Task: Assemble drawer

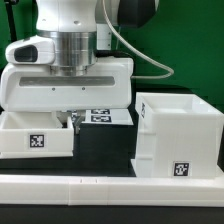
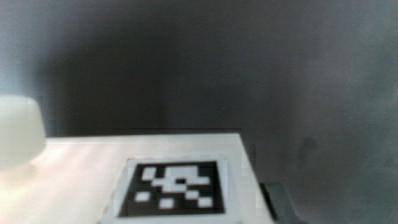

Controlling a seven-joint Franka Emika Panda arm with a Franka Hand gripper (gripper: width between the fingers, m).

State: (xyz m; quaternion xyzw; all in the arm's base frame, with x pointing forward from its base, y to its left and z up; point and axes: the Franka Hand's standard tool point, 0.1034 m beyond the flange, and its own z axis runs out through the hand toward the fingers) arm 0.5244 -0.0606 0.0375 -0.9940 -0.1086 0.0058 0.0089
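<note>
The drawer is in separate parts. A small white tray [image 1: 35, 130] with a tag on its near face lies at the exterior view's left. The large hollow casing [image 1: 180, 135] stands at the right, its open side up. My gripper [image 1: 72, 119] is low at the tray's right wall, with its fingers partly hidden by that wall. The wrist view is blurred. It shows a white tagged surface [image 2: 175, 188] close below the camera, a rounded white shape [image 2: 15, 130] beside it, and a dark strip [image 2: 270, 196] at its edge. I cannot tell whether the jaws grip the wall.
The marker board [image 1: 100, 117] lies flat behind the gripper, between tray and casing. A low white border wall [image 1: 100, 186] runs along the table's near edge. A light grey cable hangs from the arm toward the right. A green backdrop stands behind.
</note>
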